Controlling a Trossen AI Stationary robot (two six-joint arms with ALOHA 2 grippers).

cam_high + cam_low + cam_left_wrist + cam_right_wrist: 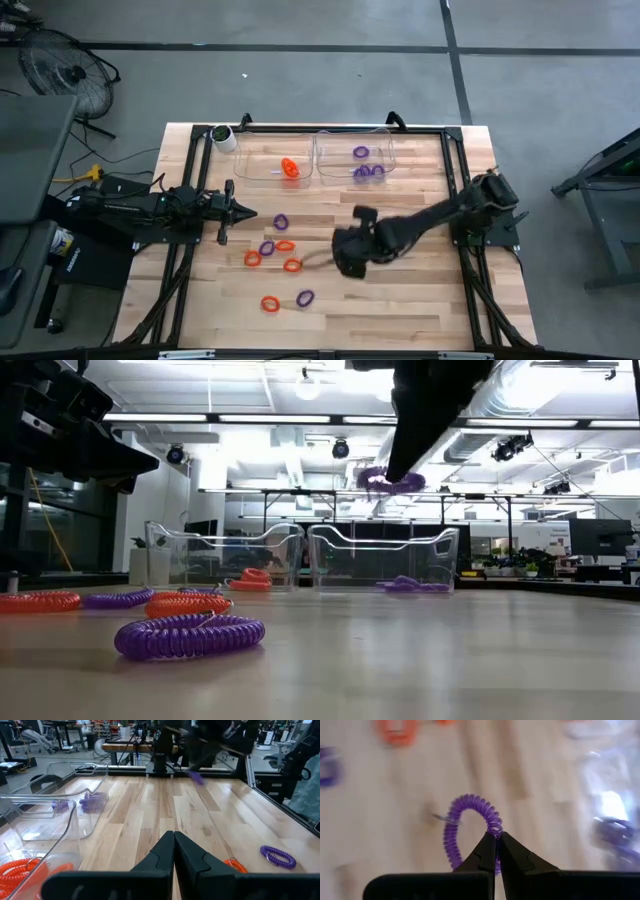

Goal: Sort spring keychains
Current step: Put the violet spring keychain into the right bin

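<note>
Spring keychains, orange and purple, lie loose on the wooden table, among them an orange one (292,265) and a purple one (305,298). At the far side stand two clear bins. The left bin (262,158) holds orange keychains (290,168) and the right bin (390,155) holds purple ones (365,170). My right gripper (497,839) hovers above the table's middle, shut on a purple keychain (470,820), which also shows high up in the low view (390,481). My left gripper (232,210) waits shut at the table's left, touching nothing. My right gripper pinches one spot of the purple keychain's coil (493,826) between its two fingertips. The fingers come from above, slanting down. The ring is lifted clear of the table and its small metal ring (445,818) sticks out on the side away from the fingers.
A white cup-like thing (224,138) stands beside the left bin at the far left. Loose keychains cluster left of the table's middle (267,247); bare wood lies in the near right part (420,300). A fan (60,70) stands on the floor beyond the table.
</note>
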